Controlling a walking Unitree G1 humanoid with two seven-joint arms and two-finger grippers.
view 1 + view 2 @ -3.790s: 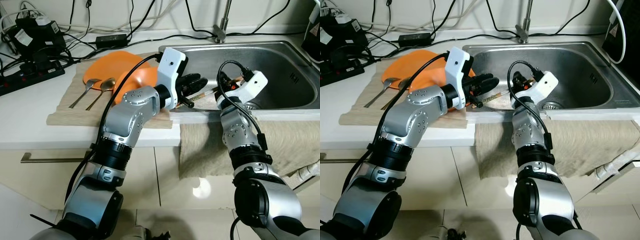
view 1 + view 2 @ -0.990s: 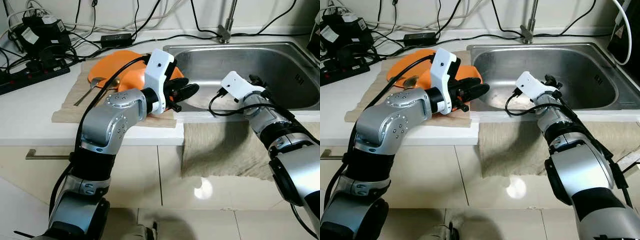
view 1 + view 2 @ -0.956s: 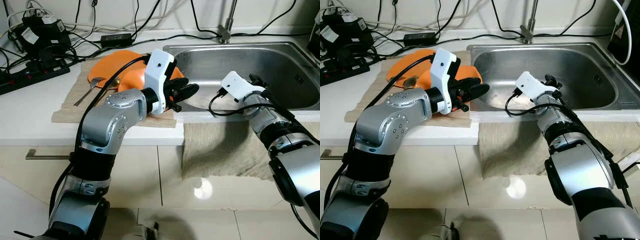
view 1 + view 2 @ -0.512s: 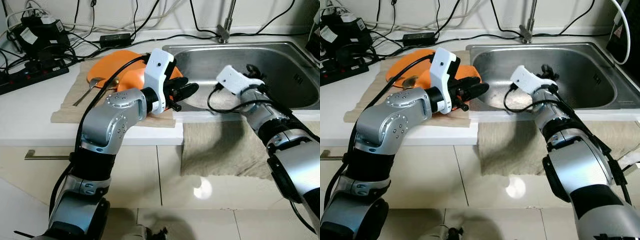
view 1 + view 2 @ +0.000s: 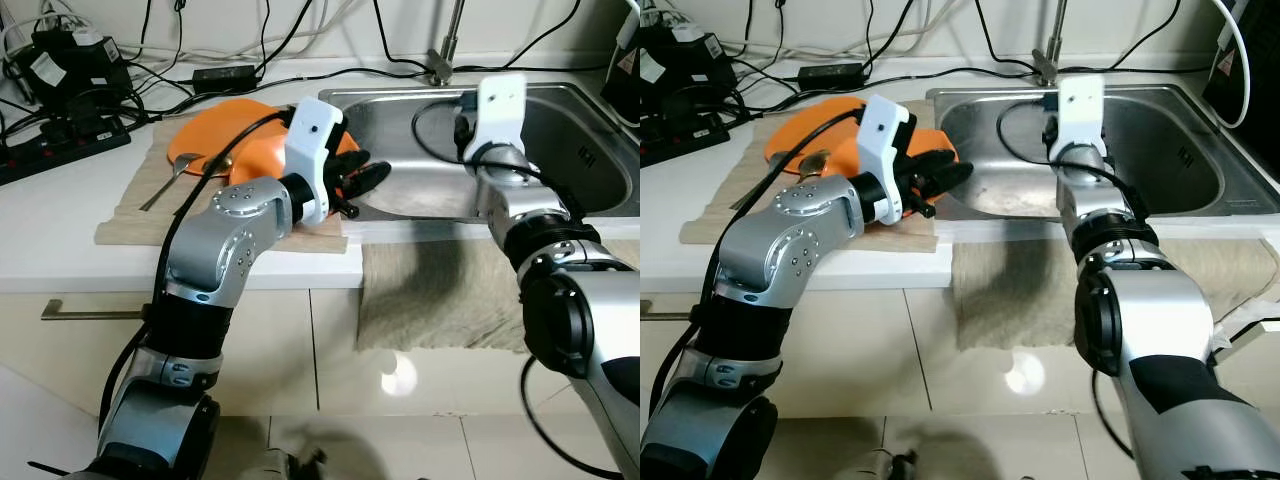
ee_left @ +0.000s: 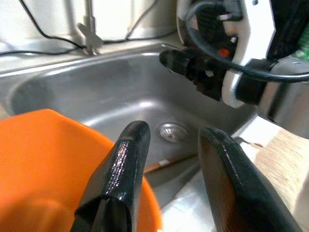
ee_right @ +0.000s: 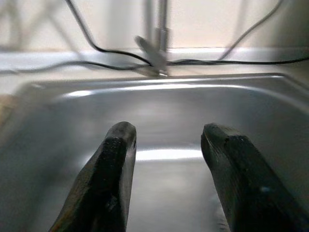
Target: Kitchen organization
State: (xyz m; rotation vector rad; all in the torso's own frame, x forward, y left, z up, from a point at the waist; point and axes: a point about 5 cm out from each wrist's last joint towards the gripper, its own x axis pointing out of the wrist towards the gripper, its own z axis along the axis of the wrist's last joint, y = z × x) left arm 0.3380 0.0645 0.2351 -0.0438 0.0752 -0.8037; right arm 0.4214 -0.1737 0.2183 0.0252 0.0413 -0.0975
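A beige cloth (image 5: 440, 295) is draped over the counter's front edge. Just behind it, the left gripper (image 6: 169, 145) is held parted and empty beside the orange plastic bowl (image 6: 43, 159). In the stainless steel sink (image 5: 590, 130) lies a thin wooden chopstick (image 6: 169, 162) (light, stiff, probably slippery when wet); it is best pinched mid-length. Farther back, the right gripper (image 7: 166, 140) is spread, holding nothing, over the basin.
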